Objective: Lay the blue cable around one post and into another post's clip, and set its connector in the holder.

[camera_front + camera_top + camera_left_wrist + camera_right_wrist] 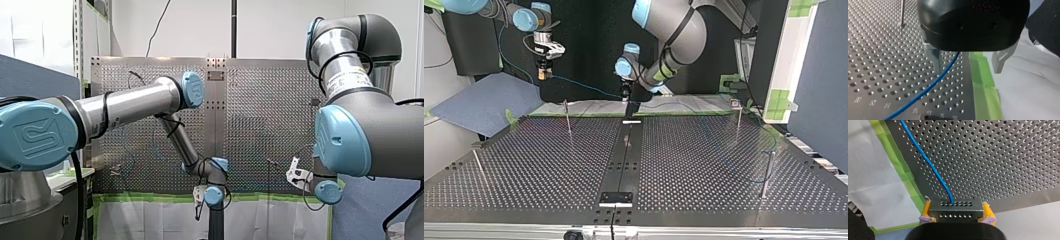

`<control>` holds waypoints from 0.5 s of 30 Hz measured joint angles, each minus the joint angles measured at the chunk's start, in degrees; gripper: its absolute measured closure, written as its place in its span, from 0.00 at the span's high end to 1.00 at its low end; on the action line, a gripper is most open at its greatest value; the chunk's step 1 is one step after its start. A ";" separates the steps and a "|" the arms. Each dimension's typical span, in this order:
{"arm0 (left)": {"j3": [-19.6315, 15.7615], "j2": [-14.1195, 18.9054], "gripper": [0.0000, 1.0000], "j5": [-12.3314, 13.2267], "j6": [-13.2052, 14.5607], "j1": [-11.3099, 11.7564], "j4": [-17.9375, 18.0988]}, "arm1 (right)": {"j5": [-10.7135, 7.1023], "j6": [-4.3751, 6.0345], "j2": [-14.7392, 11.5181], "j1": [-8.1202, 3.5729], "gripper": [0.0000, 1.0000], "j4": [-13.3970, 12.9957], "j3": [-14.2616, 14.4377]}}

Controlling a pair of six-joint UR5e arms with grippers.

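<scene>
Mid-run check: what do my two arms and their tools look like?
My left arm and my right arm have silver-grey tubes, pale blue joint caps and black cables looped around them; the left's near cap bears an embossed logo. My left tool has a rounded black body and metal fingers. My right tool has a black body and yellow pads.

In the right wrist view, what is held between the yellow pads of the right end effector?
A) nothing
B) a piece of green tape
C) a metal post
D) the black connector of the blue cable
D: the black connector sits clamped between the pads of my right end effector, and the blue cable runs out of it.
</scene>
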 joint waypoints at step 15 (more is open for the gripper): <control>1.30 -0.11 0.52 -2.04 0.13 1.48 -0.51 | 0.00 0.00 0.00 0.01 0.00 0.11 -0.01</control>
